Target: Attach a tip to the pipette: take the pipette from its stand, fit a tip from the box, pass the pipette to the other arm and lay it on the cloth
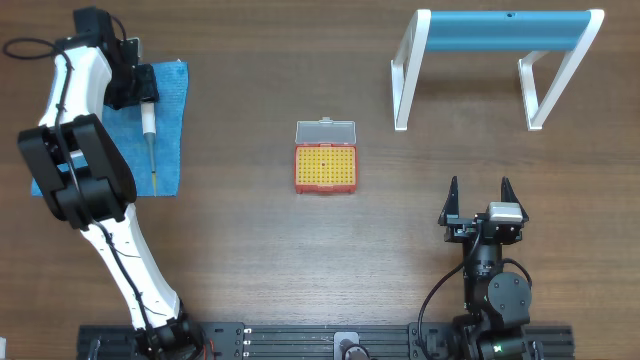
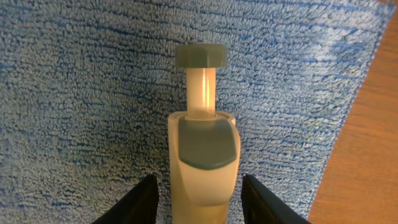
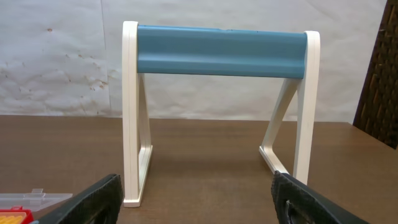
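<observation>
- Brown table [image 1: 250, 260]: the pipette [image 1: 148, 125], tip fitted, lies on the cloth [image 1: 172, 90] at the far left corner.
- Left gripper [image 2: 199, 177] is spread astride it; right gripper [image 1: 479, 182] is spread, idle.
- Laying-down looks finished; next, lift straight off.

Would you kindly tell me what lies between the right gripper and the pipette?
The top view shows the open tip box between the right gripper and the pipette on the cloth; the rest is bare table.
</observation>
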